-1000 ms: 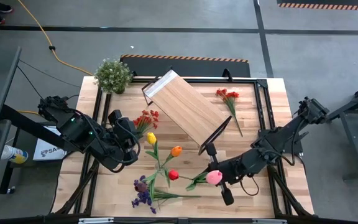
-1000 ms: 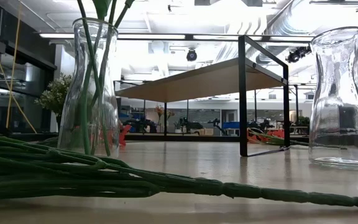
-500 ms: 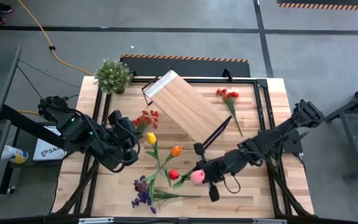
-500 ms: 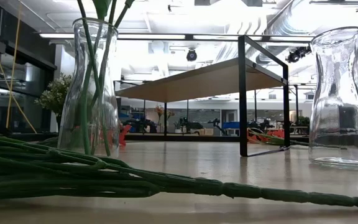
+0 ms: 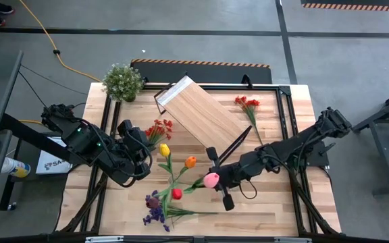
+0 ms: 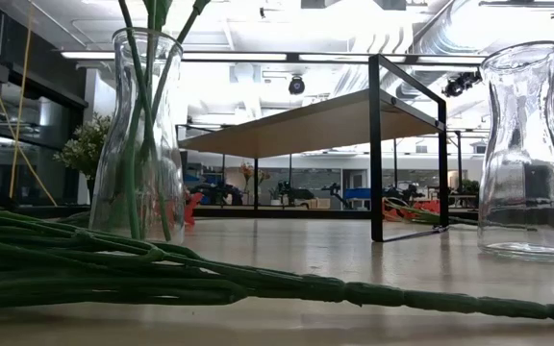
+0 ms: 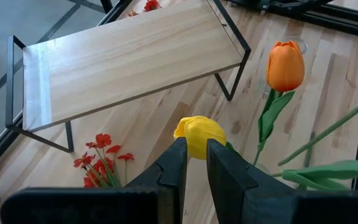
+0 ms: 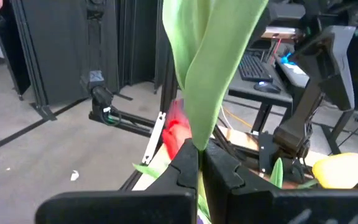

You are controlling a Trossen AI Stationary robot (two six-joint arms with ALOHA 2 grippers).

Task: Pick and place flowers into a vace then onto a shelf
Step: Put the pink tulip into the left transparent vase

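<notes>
From above I see my right gripper [image 5: 216, 187] out over the middle of the surface [image 5: 275, 209], its jaws pinched fully together on the green stem of a pink tulip [image 5: 211, 179], whose bloom sits right at the gripper's tip; in the right wrist view the two fingers [image 8: 182, 168] meet on a broad green leaf [image 8: 213, 56] rising between them, with a red bloom [image 8: 176, 134] and a yellow one [image 8: 340, 169] blurred beyond. My left gripper [image 5: 142, 154] is on the left side of the surface, beside the yellow tulip [image 5: 164, 150]. In the left wrist view its jaws stand at a narrow gap with the yellow bloom [image 7: 199, 135] just past the fingertips [image 7: 178, 158]; I cannot tell whether anything is actually gripped there. The orange tulip [image 5: 191, 162] stands upright near it, and in the low view green stems [image 6: 142, 115] run down inside the left glass vase [image 6: 145, 135], while a second vase [image 6: 532, 154] on the right holds nothing. A red tulip stands upright too. More flowers lie flat on the surface: a maroon one [image 5: 154, 201] and a purple spray [image 5: 155, 216] near the front edge, a red small-blossom spray [image 5: 159, 128] by the left arm, and another red spray [image 5: 247, 103] at the far right. The shelf [image 5: 198, 118] sits diagonally at the back of the surface, its board bare, and a bushy potted plant [image 5: 123, 81] stands at the back left corner.
</notes>
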